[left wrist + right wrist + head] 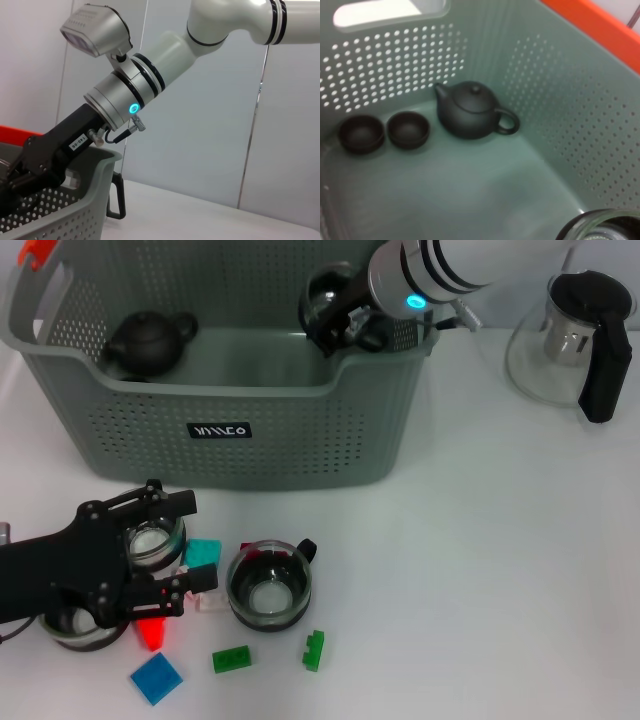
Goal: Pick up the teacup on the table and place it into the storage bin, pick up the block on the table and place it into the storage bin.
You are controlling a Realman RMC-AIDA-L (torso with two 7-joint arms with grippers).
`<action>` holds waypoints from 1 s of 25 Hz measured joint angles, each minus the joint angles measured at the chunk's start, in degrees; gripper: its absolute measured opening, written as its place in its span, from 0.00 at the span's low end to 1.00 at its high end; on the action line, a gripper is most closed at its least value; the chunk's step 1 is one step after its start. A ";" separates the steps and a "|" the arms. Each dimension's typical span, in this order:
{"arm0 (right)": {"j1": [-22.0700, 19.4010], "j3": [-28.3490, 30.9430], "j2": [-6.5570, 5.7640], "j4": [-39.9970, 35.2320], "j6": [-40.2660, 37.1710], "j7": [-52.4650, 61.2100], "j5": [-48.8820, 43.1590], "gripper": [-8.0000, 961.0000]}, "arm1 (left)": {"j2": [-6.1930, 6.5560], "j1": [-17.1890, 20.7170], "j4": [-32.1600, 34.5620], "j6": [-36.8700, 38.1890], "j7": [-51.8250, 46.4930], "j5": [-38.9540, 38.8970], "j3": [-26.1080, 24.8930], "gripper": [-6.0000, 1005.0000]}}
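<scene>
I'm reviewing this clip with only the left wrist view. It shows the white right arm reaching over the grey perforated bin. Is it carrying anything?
Observer: Yes. The right gripper holds a clear glass teacup above the grey perforated storage bin, near its far right corner.
Operator: What's inside the bin?
Observer: A dark round teapot and two small dark cups sit on its floor.
Operator: Where's the left gripper?
Observer: The left gripper is well above the near left of the white table, over three more glass teacups and small coloured blocks.
</scene>
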 joint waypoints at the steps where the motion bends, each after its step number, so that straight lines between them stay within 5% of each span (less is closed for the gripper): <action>1: -0.02 -0.06 -0.02 0.01 -0.39 -0.06 0.00 0.07 | 0.00 0.00 0.00 0.01 0.00 0.00 0.01 0.86; 12: -0.06 -0.06 -0.10 -0.85 -1.72 -0.13 -0.02 0.07 | 0.00 0.00 0.00 0.01 0.00 0.00 -0.15 0.86; 20: -0.34 0.77 -0.27 -3.45 -2.21 0.96 -0.02 0.42 | 0.00 -0.09 0.04 0.07 0.00 0.02 -0.23 0.86; 25: -8.48 4.25 -0.35 -23.80 -12.28 1.84 1.93 0.54 | 0.14 -0.09 0.05 0.12 -0.24 -0.02 -0.26 0.86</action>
